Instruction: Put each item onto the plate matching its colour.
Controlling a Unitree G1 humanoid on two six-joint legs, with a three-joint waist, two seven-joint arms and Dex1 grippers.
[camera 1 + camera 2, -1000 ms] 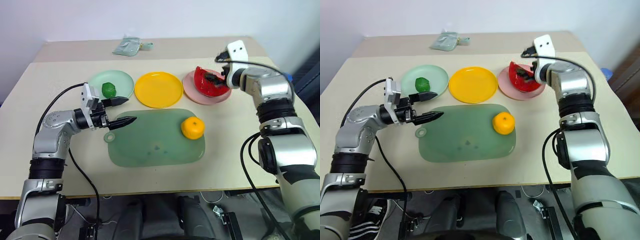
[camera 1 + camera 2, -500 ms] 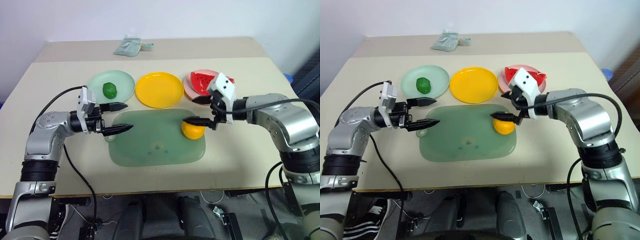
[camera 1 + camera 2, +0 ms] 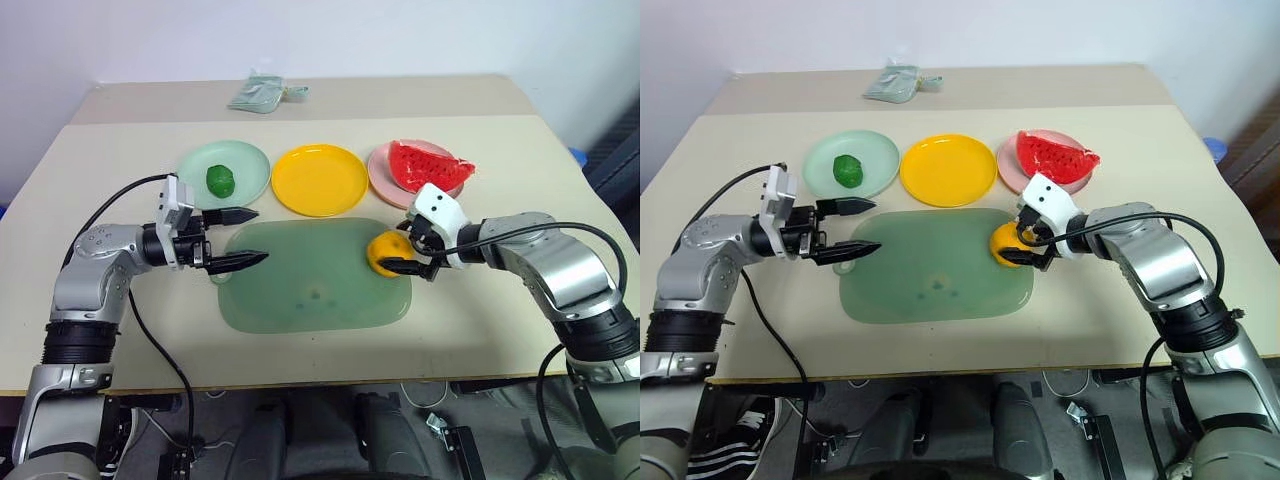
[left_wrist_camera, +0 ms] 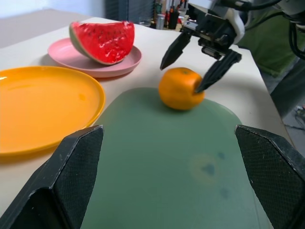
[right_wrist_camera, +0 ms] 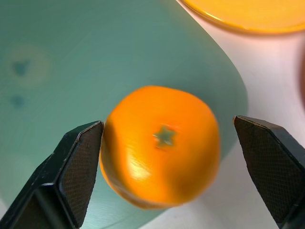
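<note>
The round orange fruit (image 3: 383, 252) sits at the right end of the green cutting board (image 3: 310, 290). My right gripper (image 3: 393, 246) is open and straddles it, one finger close against its side, the other well apart (image 5: 267, 162). My left gripper (image 3: 260, 235) is open and empty, level over the board's left end. The dark green vegetable (image 3: 219, 180) lies on the mint green plate (image 3: 190, 160). On the pink plate (image 3: 383, 176) rests the red slice (image 3: 428, 165). The yellow plate (image 3: 320, 180) between them holds nothing.
A pale green pouch (image 3: 260, 92) lies on the far table section behind the plates. The table's front edge runs just below the cutting board, and bare tabletop flanks the board on both sides.
My right gripper left the red slice on the pink plate and came down and back to straddle the orange. The left gripper has moved slightly toward the table's front edge.
</note>
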